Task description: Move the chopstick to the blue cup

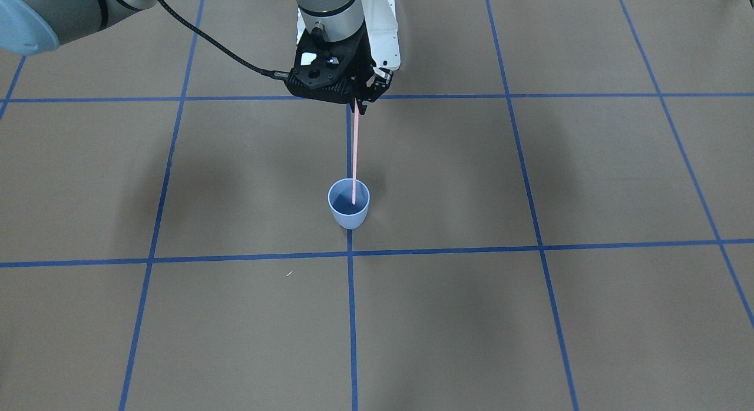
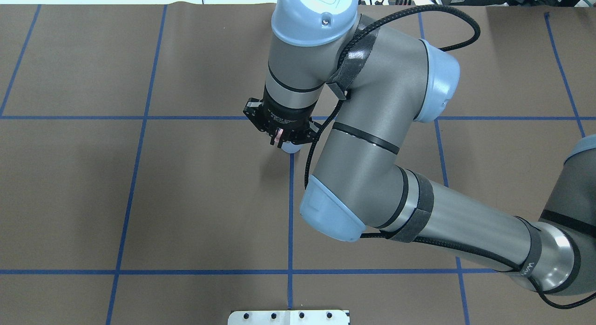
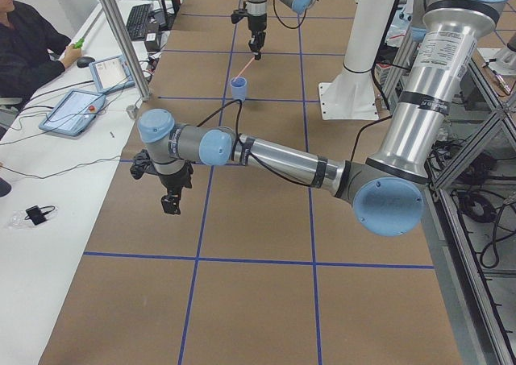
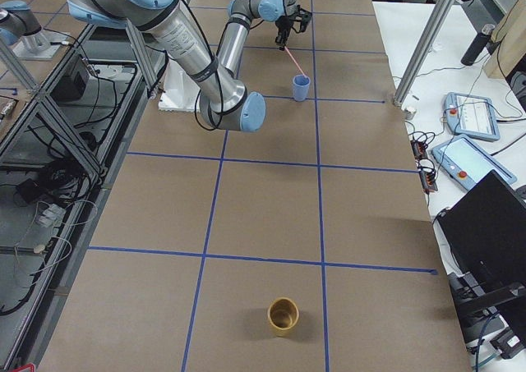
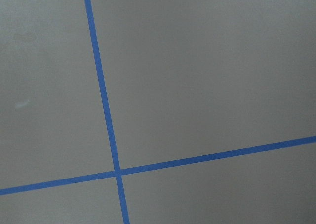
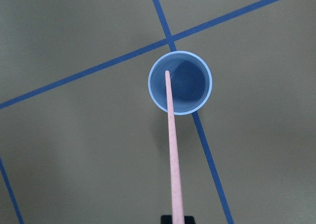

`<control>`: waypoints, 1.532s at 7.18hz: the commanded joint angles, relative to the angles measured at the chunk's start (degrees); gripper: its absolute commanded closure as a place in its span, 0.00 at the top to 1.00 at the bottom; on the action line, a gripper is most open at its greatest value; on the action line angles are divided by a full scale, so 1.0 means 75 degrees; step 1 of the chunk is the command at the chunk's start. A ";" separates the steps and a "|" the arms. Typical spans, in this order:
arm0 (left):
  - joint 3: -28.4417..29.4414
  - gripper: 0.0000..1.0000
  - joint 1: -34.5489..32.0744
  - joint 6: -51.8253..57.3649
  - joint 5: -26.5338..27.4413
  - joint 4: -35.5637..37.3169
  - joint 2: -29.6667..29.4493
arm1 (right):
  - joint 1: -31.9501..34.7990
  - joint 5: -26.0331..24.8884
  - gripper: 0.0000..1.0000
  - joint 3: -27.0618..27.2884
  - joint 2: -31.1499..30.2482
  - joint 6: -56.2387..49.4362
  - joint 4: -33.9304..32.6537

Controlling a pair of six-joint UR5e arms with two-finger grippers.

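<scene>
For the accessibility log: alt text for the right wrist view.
A pink chopstick rises from the bottom edge to a blue cup seen from above, its tip inside the cup's opening near the left rim. The cup stands on a tape line on the brown table.

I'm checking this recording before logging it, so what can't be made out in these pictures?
Blue cup: overhead view, almost wholly hidden under the right claw.
Chopstick tip: whether it touches the cup's bottom; the wall hides it in both side views.
Left claw: only in the exterior left view, too small to judge open or shut.
</scene>
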 commanded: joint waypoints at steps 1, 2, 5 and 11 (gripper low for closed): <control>0.0002 0.98 0.0002 -0.0009 0.0000 0.0000 0.0000 | -0.0008 0.0148 0.00 -0.0086 -0.0054 -0.0012 0.0006; -0.0009 0.98 0.0002 -0.0009 0.0000 0.0000 0.0000 | -0.0008 0.0219 0.00 -0.0144 -0.0089 -0.0058 0.0018; -0.0009 0.98 0.0002 -0.0021 0.0000 0.0000 0.0000 | 0.0004 0.0243 0.00 -0.0706 -0.0101 -0.0164 0.0368; -0.0009 0.98 0.0002 -0.0010 0.0000 0.0000 0.0000 | 0.0190 0.0243 1.00 -0.1048 -0.0312 -0.0140 0.1493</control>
